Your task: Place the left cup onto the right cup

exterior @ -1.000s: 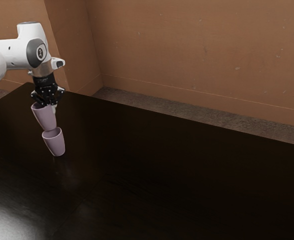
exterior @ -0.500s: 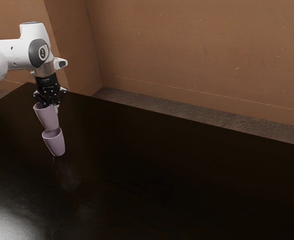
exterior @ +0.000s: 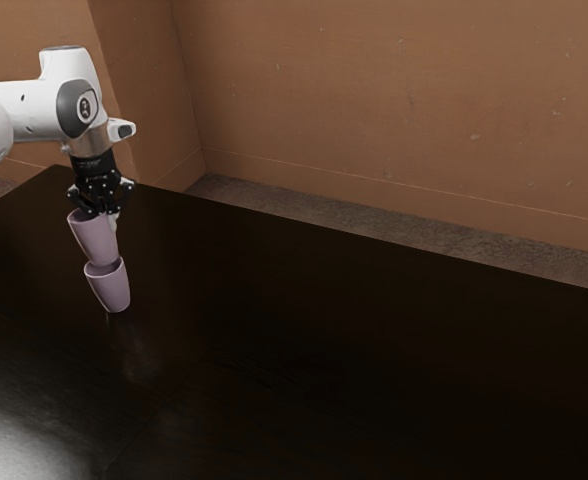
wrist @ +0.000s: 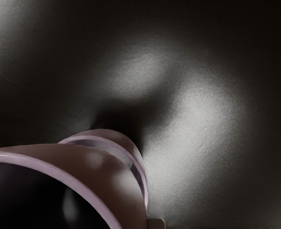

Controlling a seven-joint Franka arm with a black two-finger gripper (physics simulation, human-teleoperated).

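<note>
End effector [exterior: 96,208] gripping the upper cup [exterior: 94,240]: you had to seat it squarely in the lower cup [exterior: 109,287] before releasing.

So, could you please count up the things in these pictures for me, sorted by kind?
Lilac cups: 2, the upper cup standing in the mouth of the lower cup
Dark table: 1
Robot hand: 1, at the upper cup's rim
Total: 4
</note>
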